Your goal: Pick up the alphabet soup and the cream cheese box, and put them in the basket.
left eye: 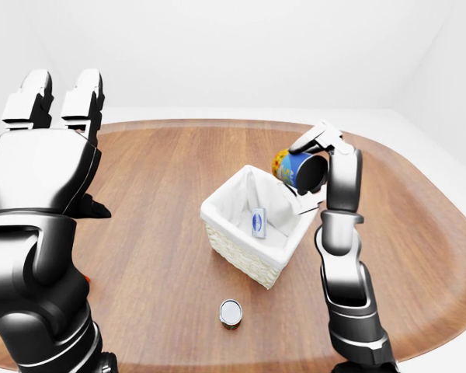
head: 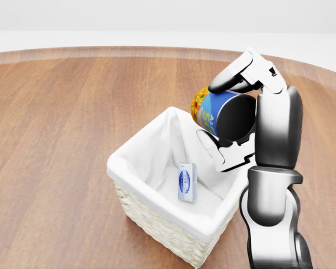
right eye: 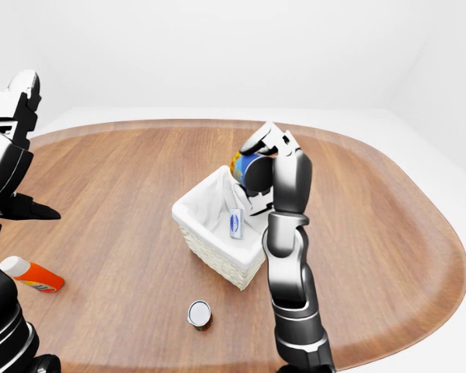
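1. Alphabet soup is a can held tipped on its side in the right hand, above the right-hand rim of the basket in the head view, not yet inside.
2. Right hand's fingers wrap the can: one over the top, others under it. Firm hold.
3. Can's long axis runs roughly level. Flowered end points left toward the basket's middle, dark end faces the camera.
4. Cream cheese box already lies flat on the white liner inside the basket, long axis running top to bottom in the head view.
5. Step in hand: carry the can leftward until it is clear of the rim, lower, then let go. Releasing here risks clipping the rim or landing on the box.
6. Left hand is raised at the left-eye view's left, fingers spread, empty.
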Robot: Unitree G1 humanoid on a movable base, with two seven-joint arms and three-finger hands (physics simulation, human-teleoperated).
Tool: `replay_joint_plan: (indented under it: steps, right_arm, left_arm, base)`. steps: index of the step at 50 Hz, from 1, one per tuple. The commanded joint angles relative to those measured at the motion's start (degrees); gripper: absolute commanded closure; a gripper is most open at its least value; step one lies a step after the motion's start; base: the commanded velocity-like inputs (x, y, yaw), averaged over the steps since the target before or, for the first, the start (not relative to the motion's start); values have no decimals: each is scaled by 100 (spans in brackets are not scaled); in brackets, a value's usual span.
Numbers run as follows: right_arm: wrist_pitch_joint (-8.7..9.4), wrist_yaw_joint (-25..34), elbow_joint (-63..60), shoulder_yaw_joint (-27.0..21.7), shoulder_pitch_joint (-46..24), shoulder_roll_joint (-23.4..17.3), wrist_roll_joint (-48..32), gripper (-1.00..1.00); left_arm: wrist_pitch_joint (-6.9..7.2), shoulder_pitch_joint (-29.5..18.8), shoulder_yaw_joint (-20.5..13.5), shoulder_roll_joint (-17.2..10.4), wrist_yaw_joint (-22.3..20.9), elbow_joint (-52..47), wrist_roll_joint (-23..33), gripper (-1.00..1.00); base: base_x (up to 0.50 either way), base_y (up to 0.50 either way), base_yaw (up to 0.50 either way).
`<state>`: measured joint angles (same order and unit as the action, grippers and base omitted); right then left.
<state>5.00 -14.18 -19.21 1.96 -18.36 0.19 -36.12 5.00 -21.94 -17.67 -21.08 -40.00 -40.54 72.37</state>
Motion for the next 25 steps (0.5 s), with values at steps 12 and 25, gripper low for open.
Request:
replay_joint_plan:
  steps: [12,25]
  right_arm:
    - [0,768,1426,359,-1141,258,-812,100]
    - [0,2623,1670,411,-1583,104,-1909,100]
  left_arm:
    - [0,20,0,-11,0,9,-27,-100]
    - [0,53,12,28,0,51,-12,-100]
  base:
    - [0,0,0]
    - [0,0,0]
